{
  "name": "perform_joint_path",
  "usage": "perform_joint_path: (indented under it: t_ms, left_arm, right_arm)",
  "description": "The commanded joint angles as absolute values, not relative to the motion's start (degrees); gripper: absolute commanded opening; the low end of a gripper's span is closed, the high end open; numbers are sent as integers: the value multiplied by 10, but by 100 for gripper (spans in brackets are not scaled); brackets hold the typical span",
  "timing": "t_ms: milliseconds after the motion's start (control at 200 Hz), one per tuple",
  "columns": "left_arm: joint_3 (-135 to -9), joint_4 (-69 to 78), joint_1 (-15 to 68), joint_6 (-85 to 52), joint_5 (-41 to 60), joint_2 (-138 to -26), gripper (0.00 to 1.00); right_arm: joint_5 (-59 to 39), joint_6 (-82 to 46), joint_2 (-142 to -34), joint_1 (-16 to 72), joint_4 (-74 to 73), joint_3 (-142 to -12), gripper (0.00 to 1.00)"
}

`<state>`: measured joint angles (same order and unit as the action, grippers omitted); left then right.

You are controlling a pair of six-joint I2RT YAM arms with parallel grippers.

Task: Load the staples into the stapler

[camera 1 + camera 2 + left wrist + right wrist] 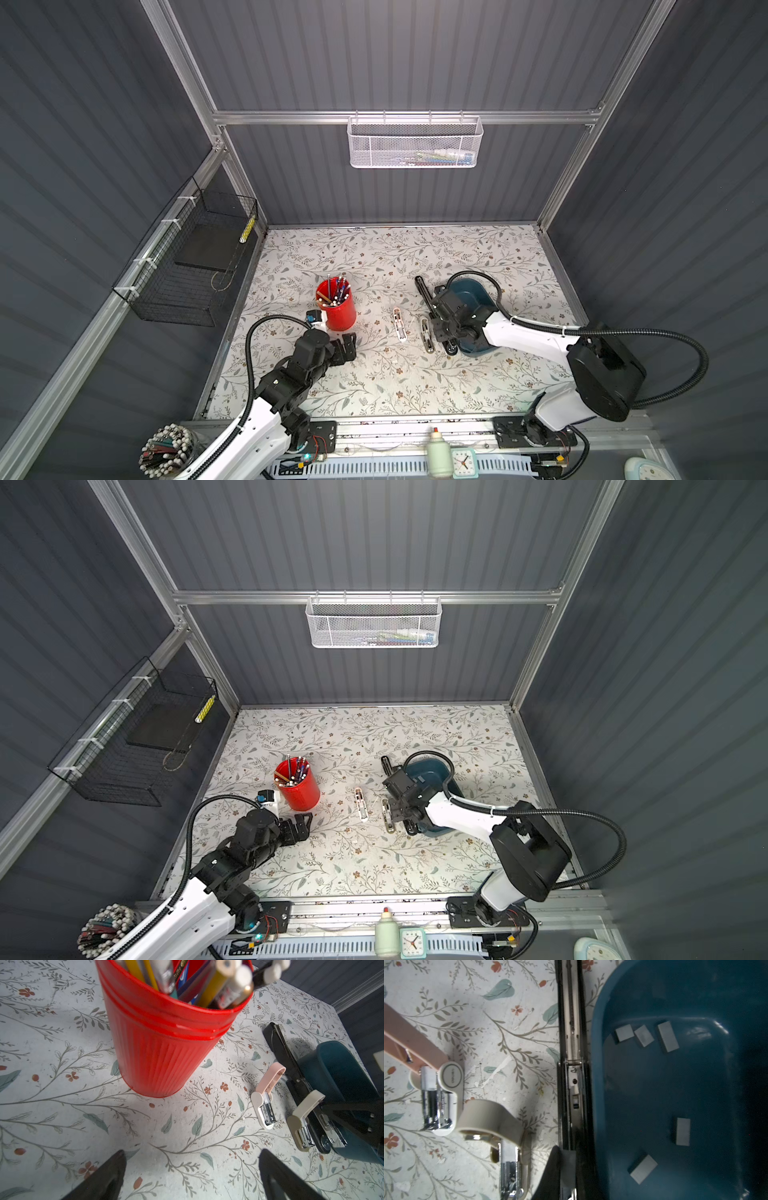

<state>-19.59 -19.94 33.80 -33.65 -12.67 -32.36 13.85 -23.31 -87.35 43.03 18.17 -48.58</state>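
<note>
The black stapler (432,313) (392,787) lies folded open on the floral table, right beside the teal tray (471,286) (598,1043). Its metal channel (572,1084) faces up. Several grey strips of staples (667,1036) lie loose in the tray. My right gripper (568,1165) (437,332) hangs over the near half of the stapler. It is shut on one grey staple strip (568,1156) just above the channel. My left gripper (193,1160) (347,345) is open and empty, low over the table in front of the red cup.
A red cup (338,305) (166,1043) full of pens stands left of centre. Two small staplers lie open left of the black one, one pink and white (400,324) (436,1093), the other cream (426,334) (500,1126). A black wire basket (187,266) hangs on the left wall.
</note>
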Motion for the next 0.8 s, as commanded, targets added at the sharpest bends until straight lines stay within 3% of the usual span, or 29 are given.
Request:
perform_joint_path:
  t_ms: [0, 575, 795]
  left_arm:
    - [-214, -206, 339, -324, -153, -315, 100]
    - [-213, -199, 339, -325, -141, -327, 100]
    - [-211, -196, 339, -324, -133, -328, 100]
  right_arm:
    - [164, -232, -859, 421, 192, -484, 8]
    - [99, -234, -797, 388, 195, -417, 5]
    - [118, -267, -785, 395, 216, -401, 5]
